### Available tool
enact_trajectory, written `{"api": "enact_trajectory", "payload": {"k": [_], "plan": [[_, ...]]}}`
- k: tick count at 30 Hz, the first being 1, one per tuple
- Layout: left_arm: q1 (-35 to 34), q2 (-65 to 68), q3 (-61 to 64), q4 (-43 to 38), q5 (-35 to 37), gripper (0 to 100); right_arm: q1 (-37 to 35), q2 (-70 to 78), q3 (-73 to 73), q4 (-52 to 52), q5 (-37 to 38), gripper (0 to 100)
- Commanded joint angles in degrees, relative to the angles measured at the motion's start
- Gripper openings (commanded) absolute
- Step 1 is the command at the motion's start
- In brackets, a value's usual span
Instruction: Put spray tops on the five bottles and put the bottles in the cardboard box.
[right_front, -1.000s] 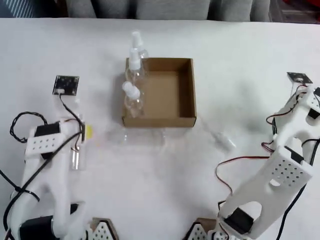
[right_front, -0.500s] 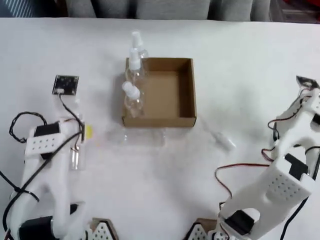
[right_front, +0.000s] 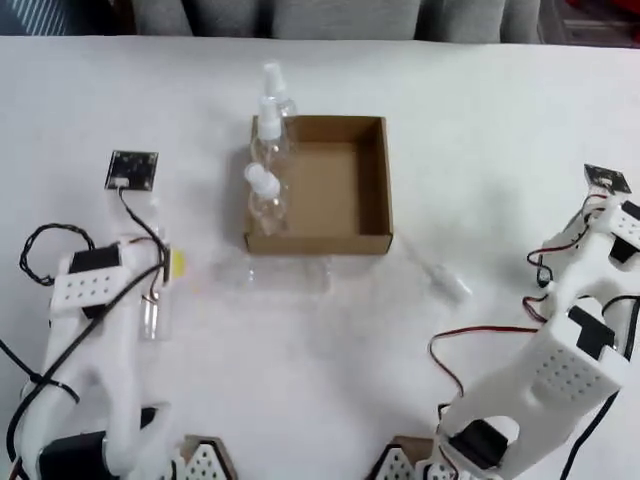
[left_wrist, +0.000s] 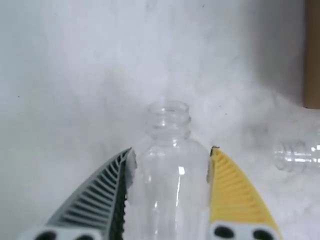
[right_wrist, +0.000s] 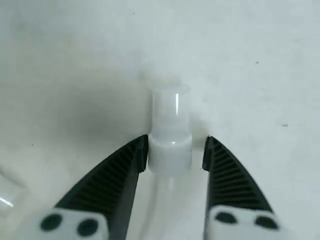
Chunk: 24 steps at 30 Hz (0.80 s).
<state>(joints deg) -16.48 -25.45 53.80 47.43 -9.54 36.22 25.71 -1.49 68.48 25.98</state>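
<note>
My left gripper is shut on a clear bottle with an open neck, its grey and yellow fingers pressing both sides. In the high view that bottle sits at the left arm's tip. Between the black fingers of my right gripper is a white spray top, not gripped, on the table's right side. The cardboard box is at centre. Three capped bottles stand along its left wall; I cannot tell which are inside. One open bottle lies in front of the box.
A loose spray top lies on the table right of the box's front. The lying bottle's neck shows past the left gripper. Cables trail from both arms. A small black board sits at the left.
The right arm's wrist shifted outward to the right and then slightly back toward the table's front. The left arm and its bottle stayed still.
</note>
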Motion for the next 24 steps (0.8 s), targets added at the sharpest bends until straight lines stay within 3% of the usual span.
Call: {"api": "enact_trajectory", "payload": {"k": [1, 3, 7, 14, 20, 24], "plan": [[0.3, 0.0, -1.8, -1.8, -0.4, 2, 0.4, -3.7, -0.3, -0.7, -0.4, 7.2], [0.3, 0.0, -1.8, -1.8, -0.4, 2, 0.4, -3.7, -0.7, -1.2, -0.4, 1.7], [0.3, 0.0, -1.8, -1.8, -0.4, 2, 0.9, -5.2, -2.4, -1.8, -0.4, 1.5], [0.5, -0.3, -1.8, -1.8, -0.4, 2, 2.6, -14.7, -13.3, 16.6, -0.4, 1.6], [0.6, -0.5, -1.9, -1.5, 0.0, 2, 2.9, -19.4, -9.6, 24.0, -0.4, 1.7], [0.2, -0.5, -1.9, -1.2, 0.0, 2, 3.0, -21.1, -0.4, 19.4, -0.4, 1.7]]}}
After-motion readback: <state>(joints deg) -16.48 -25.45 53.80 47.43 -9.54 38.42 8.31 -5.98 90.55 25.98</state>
